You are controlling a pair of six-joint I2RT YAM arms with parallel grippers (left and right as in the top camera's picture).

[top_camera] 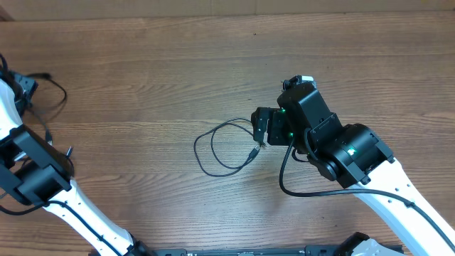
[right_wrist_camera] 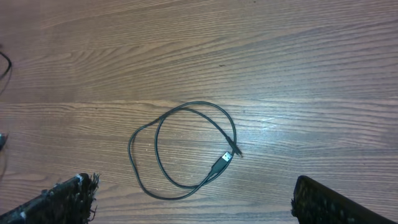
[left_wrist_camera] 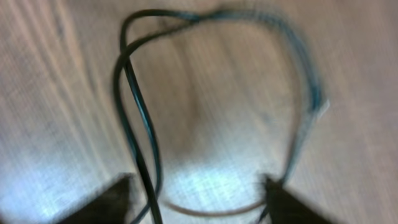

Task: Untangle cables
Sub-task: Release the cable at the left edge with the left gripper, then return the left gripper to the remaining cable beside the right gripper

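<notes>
Pre-grasp: right gripper (right_wrist_camera: 193, 185), wide open and empty, above looped USB cable (right_wrist_camera: 221, 163); left gripper (left_wrist_camera: 198, 185) likewise over 2nd cable (left_wrist_camera: 127, 62). Next: descend, pinch.

**Room around the coiled cable**

The coiled cable (top_camera: 224, 149) lies flat on the table (top_camera: 142, 57). In the overhead view there is bare wood above it, below it and toward the left arm (top_camera: 32, 171), so a gripper could descend from those sides. On its remaining side the right gripper (top_camera: 260, 135) stands just beside the loop. The right arm (top_camera: 355, 153) and a thicker black lead (top_camera: 284, 178) block that approach. Its fingers (right_wrist_camera: 65, 199) are parted (the gap is wide), with the coiled cable ahead of them. Well apart from the coiled cable, the left gripper (left_wrist_camera: 198, 186) is spread over what seems another looped cord (left_wrist_camera: 134, 112), though that view is blurred.
</notes>
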